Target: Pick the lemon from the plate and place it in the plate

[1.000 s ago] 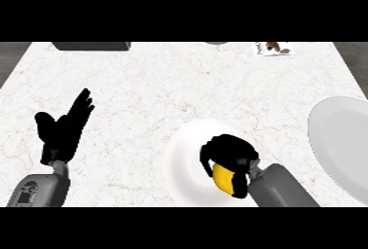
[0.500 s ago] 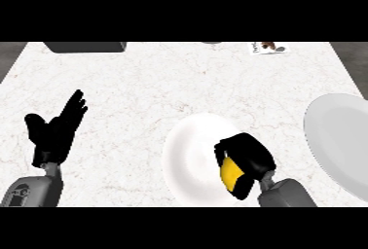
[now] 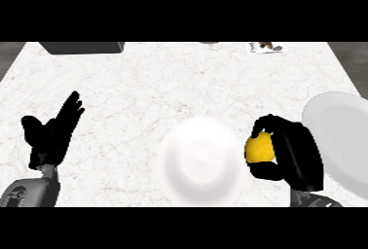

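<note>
Carry step in progress: right hand (image 3: 295, 155) is curling fingers and thumb round the lemon (image 3: 260, 148), holding it over bare counter between the two plates, clear of both as far as this view tells

- Near plate (image 3: 200, 165), white, is sitting toward the counter's front edge, centre; nothing showing on it
- Second plate (image 3: 338, 141) is lying at the counter's right edge, partly cut off by the view; judging this the target
- Next move, by my reading: swinging the lemon rightward over that plate's middle, lowering, then uncurling the fingers
- Left hand (image 3: 52, 133) is resting at the front-left, fingers spread and pointing up, holding nothing

Counter (image 3: 158, 92): white marbled top. Dark tray-like object (image 3: 82, 47) at the back-left corner; small printed card or packet (image 3: 267, 47) at the back edge, right of centre, details too small to tell
</note>
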Robot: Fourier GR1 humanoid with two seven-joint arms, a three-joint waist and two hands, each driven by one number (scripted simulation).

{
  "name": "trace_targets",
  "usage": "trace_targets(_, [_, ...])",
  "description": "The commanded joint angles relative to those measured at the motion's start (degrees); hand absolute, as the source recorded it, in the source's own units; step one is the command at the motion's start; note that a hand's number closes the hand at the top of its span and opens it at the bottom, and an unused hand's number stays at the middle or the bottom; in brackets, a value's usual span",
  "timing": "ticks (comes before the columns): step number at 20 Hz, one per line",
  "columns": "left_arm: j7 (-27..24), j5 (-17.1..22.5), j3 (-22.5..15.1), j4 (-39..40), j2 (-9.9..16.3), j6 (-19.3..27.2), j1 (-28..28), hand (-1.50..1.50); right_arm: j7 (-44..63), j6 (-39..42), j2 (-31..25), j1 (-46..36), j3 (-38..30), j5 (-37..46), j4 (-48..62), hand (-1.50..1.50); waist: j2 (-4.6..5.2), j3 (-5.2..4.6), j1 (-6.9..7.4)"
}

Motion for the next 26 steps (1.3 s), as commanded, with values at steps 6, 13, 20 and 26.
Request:
trace_targets(6, [5.5,0.28,-0.02,-4.09,0.77,-0.33,-2.02,0.0,6.3,-4.6,-0.42,7.07,-11.7,-3.11,-16.39,1.5,0.45,0.11,1.43])
trace_targets(13, [-0.21,0.6,0.43,-2.46,-0.21,-2.95,1.53,0.0,2.88,-4.99,-5.62,2.79,-28.96,-17.36,-7.29,1.5,0.65,0.08,2.11])
trace_targets(20, [2.88,-1.96,-1.26,-4.08,-3.0,-0.25,0.18,0.0,-6.27,-7.03,-13.65,-1.58,-39.06,-23.35,9.94,1.5,0.66,0.09,2.3])
trace_targets(26, [0.1,-0.4,2.0,3.7,-1.32,-2.88,-4.96,0.0,-14.04,-3.54,-20.75,-1.67,-40.73,-23.77,24.9,1.5,0.88,0.08,2.22])
